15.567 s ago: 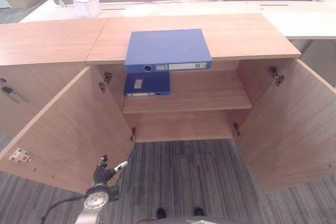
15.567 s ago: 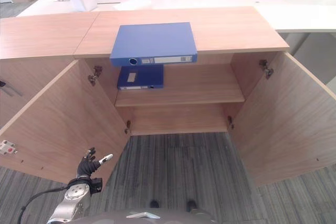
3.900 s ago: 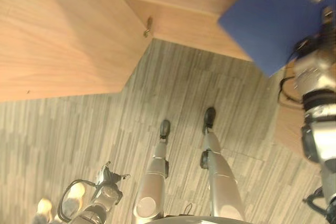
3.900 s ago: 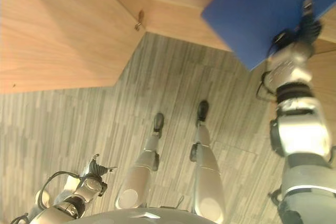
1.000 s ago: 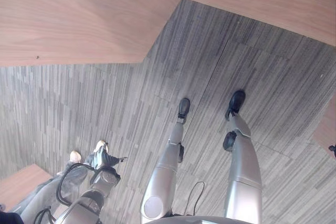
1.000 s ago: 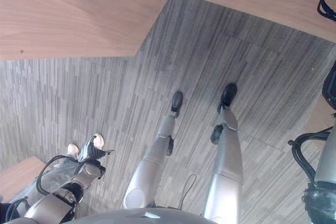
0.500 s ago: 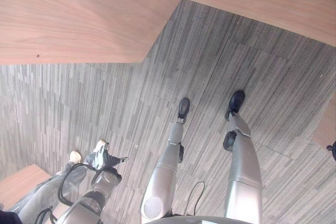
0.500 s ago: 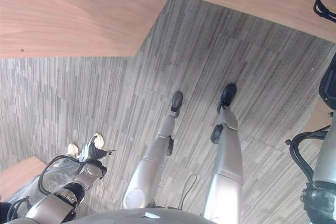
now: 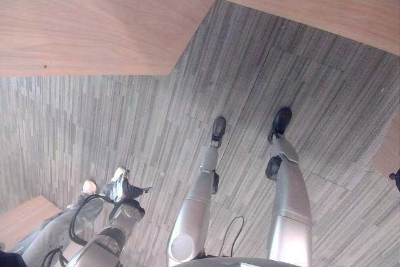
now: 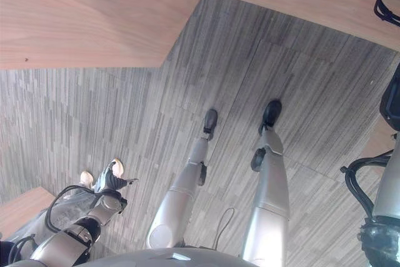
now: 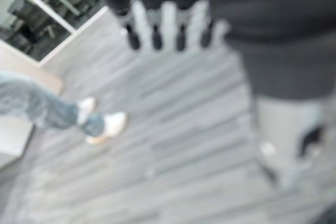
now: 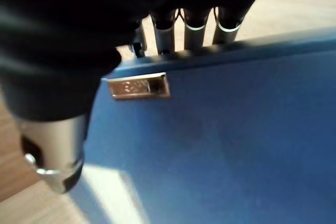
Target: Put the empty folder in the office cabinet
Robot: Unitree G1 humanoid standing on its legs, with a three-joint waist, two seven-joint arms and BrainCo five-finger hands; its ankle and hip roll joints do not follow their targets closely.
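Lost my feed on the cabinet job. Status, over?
Right hand shut on blue folder, fingers over its edge. Left hand open, idle low by floor. Person's legs near left side.

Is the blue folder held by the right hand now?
Held: in the right wrist view, the right hand fingers curl over the blue folder edge.

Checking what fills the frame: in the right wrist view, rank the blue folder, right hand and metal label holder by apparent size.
1. blue folder
2. right hand, enlarged by nearness to the camera
3. metal label holder
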